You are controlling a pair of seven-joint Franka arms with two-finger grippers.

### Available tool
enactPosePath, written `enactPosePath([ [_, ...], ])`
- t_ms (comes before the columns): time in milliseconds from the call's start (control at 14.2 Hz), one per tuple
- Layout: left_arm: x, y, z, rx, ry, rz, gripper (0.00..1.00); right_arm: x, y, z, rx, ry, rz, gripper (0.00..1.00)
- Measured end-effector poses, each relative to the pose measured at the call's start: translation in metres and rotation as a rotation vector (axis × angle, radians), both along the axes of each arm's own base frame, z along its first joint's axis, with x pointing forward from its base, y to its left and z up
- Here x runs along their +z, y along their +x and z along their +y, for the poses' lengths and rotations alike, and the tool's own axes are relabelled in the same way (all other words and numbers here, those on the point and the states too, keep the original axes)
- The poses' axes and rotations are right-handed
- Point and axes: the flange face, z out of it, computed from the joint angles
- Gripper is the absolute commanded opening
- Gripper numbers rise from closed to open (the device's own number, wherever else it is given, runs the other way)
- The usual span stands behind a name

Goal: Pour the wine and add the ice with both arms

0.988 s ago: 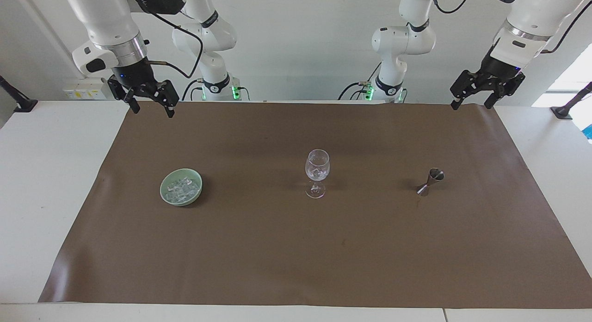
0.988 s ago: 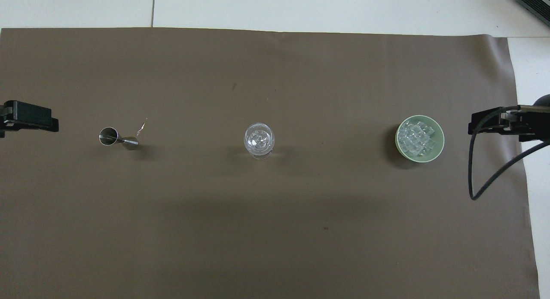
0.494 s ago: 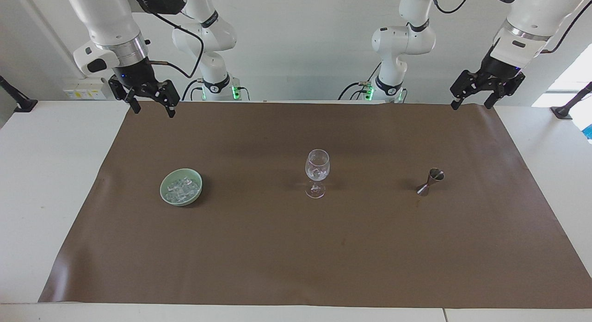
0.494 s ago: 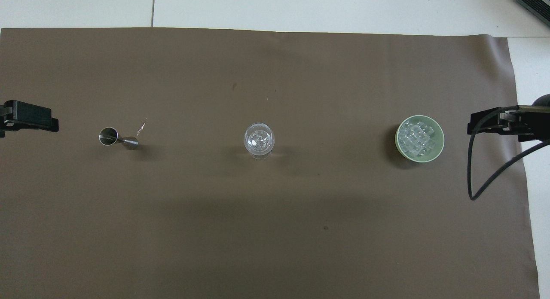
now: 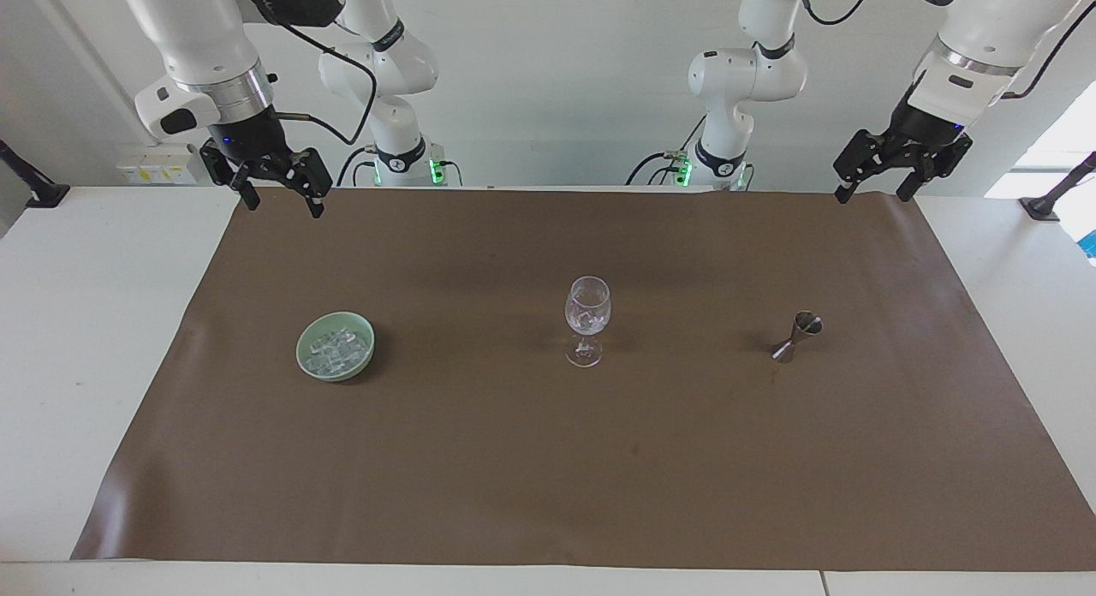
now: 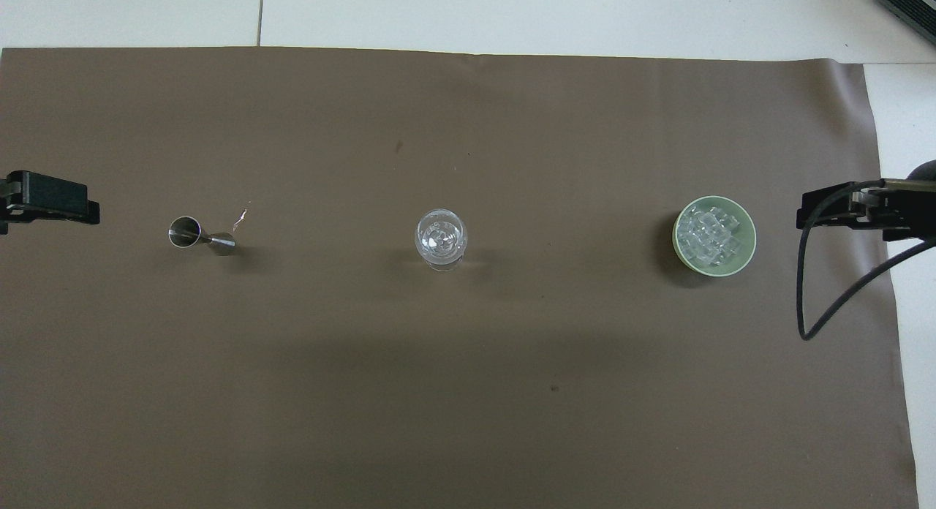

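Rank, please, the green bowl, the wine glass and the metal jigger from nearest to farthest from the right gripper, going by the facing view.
From the right gripper, raised at its own end:
1. Green bowl of ice, the right arm's end.
2. Wine glass, mid-mat.
3. Jigger, the left arm's end.

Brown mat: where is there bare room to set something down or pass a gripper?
The brown mat is bare between the bowl of ice and the wine glass, and between the glass and the jigger. The whole strip farther from the robots than these three is open. Nowhere is crowded.

Bright, even light; soft shadows.
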Motion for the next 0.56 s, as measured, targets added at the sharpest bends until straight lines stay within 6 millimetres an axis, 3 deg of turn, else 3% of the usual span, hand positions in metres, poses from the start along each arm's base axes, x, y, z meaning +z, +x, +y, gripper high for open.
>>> enactPosePath([
  [565,0.0,0.0,0.0,0.0,0.0,0.0,1.0,0.0006,0.0007,-0.001,0.096,-0.004,-0.005,1.0],
])
